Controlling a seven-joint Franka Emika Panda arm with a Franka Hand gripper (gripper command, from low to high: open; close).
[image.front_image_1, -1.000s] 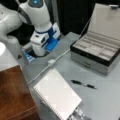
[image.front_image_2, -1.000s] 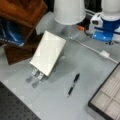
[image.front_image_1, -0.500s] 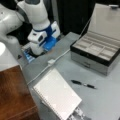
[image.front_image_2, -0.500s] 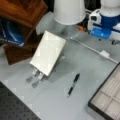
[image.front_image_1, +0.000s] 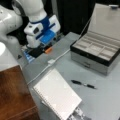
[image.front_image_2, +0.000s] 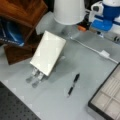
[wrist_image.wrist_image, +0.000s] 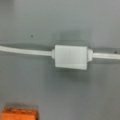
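Wrist view: white cable box (wrist_image.wrist_image: 71, 56) on desk (wrist_image.wrist_image: 60, 22) directly below, orange block (wrist_image.wrist_image: 20, 113) near. Claw unseen, opening cannot tell. Risk: descent snags cable (image.front_image_1: 42, 72), dragging notebook stand (image.front_image_1: 57, 96).

Matt white plastic cable box (wrist_image.wrist_image: 71, 57) under the wrist camera, smooth grey table (wrist_image.wrist_image: 60, 95) (dull finish), glossy black pen (image.front_image_1: 83, 84), dark polished wood block (image.front_image_1: 13, 95)

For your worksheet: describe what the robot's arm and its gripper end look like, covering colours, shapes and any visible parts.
The arm is made of rounded, glossy white segments. Its end carries a boxy white block with bright blue panels and a dark round spot on one side; the same white and blue housing shows in a front view. Below it sits a black thing at the table's edge, with a small orange piece beside it.
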